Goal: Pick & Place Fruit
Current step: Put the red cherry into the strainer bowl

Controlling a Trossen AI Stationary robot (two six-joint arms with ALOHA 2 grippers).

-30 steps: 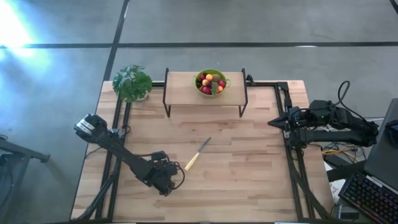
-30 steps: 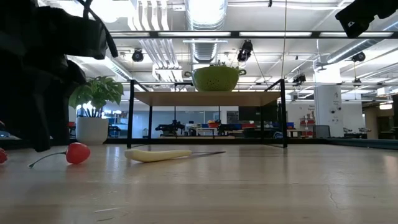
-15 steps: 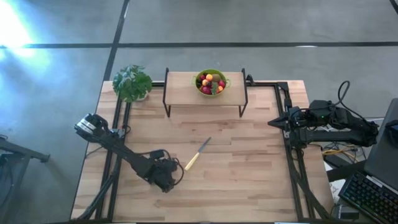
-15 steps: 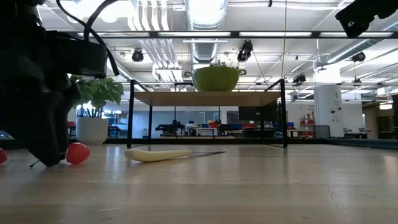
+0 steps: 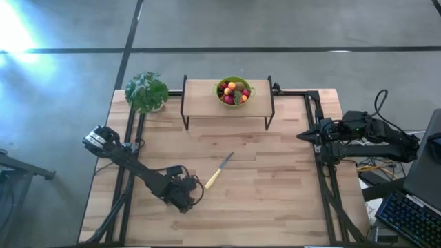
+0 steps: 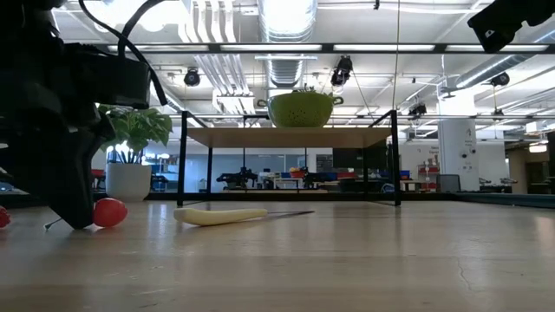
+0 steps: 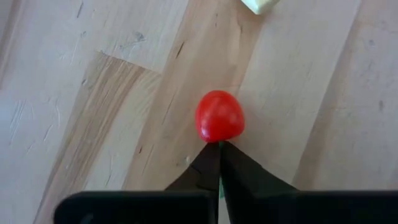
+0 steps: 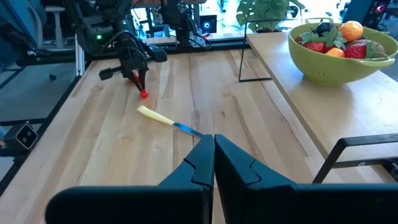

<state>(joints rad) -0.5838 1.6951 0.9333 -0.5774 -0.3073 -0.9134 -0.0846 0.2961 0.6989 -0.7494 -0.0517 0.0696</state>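
The fruit, a small red berry (image 7: 219,116), lies on the table just past the tips of the left gripper (image 7: 219,149), whose fingers are squeezed together. From above, the gripper (image 5: 185,200) hides it. The right gripper (image 8: 213,144) is closed too.

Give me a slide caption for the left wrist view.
Left pincer shut on the stem beside a red fruit on the wooden table.

Bright, even light; glare on the floor (image 5: 14,31) at upper left; ceiling lights (image 6: 286,13) blown out.
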